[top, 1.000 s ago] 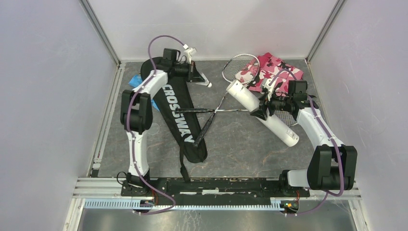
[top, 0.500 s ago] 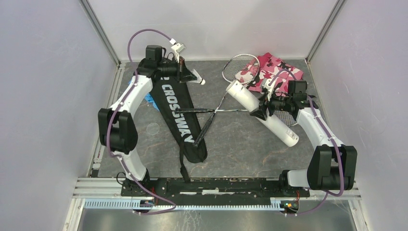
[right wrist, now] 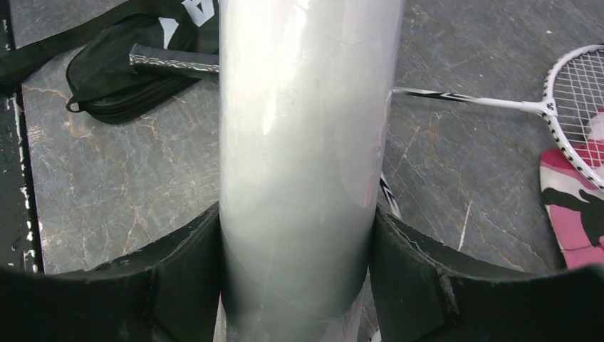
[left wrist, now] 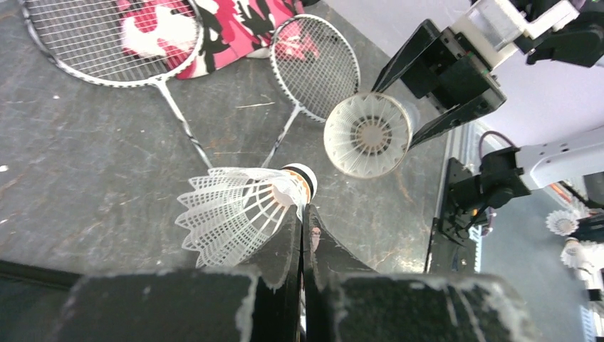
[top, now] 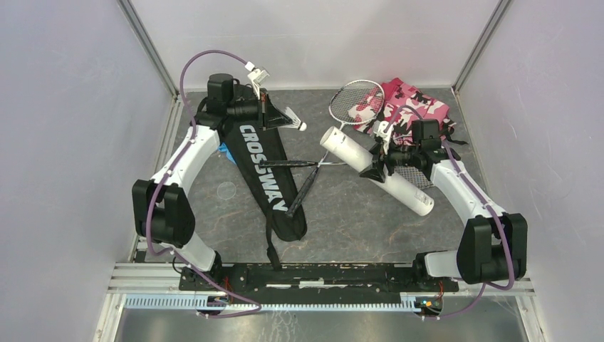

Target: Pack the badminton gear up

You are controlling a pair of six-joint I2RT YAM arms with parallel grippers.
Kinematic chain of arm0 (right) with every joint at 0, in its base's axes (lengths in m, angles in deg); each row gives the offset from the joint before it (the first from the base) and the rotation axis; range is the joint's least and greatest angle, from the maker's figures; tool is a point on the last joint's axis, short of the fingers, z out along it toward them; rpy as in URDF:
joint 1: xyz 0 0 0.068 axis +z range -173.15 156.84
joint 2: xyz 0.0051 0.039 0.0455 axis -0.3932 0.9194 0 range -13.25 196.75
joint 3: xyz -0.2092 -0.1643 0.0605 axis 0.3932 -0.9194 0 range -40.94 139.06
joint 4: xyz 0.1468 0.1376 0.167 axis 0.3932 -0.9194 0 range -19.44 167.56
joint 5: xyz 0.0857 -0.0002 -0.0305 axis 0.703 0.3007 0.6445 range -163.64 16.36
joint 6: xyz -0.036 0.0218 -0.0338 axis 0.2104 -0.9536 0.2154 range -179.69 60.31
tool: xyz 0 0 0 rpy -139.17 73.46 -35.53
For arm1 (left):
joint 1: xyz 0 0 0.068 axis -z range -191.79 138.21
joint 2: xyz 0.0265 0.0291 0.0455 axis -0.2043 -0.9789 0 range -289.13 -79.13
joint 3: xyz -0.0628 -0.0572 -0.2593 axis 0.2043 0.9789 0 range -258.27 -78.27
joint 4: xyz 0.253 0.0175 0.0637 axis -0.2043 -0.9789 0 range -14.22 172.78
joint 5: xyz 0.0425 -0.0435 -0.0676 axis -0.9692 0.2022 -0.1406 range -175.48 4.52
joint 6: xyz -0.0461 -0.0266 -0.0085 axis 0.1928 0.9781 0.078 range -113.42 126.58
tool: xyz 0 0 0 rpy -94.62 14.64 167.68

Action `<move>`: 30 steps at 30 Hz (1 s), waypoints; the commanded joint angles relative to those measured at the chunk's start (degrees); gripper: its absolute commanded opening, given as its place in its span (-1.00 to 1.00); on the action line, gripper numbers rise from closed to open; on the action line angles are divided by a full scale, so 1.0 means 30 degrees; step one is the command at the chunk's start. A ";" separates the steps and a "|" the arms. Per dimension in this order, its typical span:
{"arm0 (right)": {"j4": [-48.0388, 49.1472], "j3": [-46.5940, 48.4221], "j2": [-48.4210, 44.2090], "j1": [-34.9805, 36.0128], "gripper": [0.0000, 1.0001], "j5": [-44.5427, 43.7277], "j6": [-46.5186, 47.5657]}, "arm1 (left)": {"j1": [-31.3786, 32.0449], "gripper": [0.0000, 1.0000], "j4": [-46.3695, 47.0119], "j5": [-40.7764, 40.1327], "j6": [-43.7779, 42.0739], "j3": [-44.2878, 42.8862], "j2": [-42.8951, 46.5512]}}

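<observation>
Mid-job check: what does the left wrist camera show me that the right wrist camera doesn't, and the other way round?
Only the left wrist: the shuttlecock pinched in the left gripper, and the open mouth of the tube with a second shuttlecock inside. Only the right wrist: the end of the racket bag and a black racket handle. Both: the tube clamped in the right gripper, a racket head and the pink camouflage cloth.

light: you have bright, even overhead light, top view sharp | shadows: soft and faint | glare: pale sheen along the white tube [right wrist: 299, 142] in your right wrist view | focus: tube slightly soft up close
</observation>
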 commanded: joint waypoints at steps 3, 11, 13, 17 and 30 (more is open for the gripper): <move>0.0014 0.0435 -0.0119 0.0741 -0.25 0.0299 0.0553 | 0.1150 -0.92 0.2183 0.1065 0.2093 0.0569 0.0883; -0.0335 0.0631 -0.0081 0.1153 -0.24 0.0489 0.0818 | 0.2898 -0.90 0.2210 0.0476 0.1756 0.0980 0.1030; -0.0415 0.0668 -0.0106 0.1207 -0.24 0.0532 0.0877 | 0.3417 -0.89 0.2214 0.0343 0.1685 0.1024 0.0829; -0.0434 0.0669 -0.0138 0.1251 -0.24 0.0592 0.0906 | 0.4523 -0.81 0.2223 0.0527 0.1617 0.1142 0.0288; -0.0580 0.0640 -0.0078 0.1249 -0.24 0.0735 0.1137 | 0.5378 -0.10 0.2278 0.2408 0.1791 0.1254 -0.0449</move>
